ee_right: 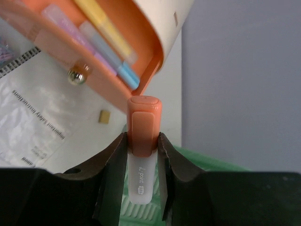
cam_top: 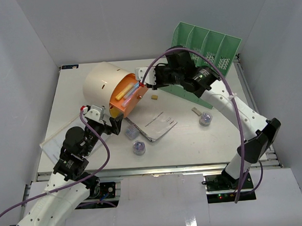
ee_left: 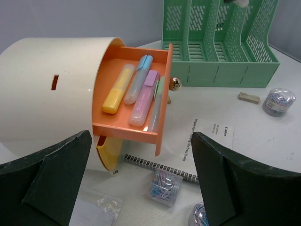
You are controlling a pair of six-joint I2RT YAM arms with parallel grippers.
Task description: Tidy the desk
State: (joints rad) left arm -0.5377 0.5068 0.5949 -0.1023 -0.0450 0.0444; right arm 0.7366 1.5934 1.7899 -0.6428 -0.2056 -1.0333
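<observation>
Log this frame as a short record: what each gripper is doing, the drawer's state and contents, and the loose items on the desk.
right gripper: shut on orange-capped highlighter, close to the drawer
left gripper: open, empty, facing the drawer
drawer: open; yellow, blue, pink, green highlighters inside
on desk: booklet, eraser, two clip jars
</observation>
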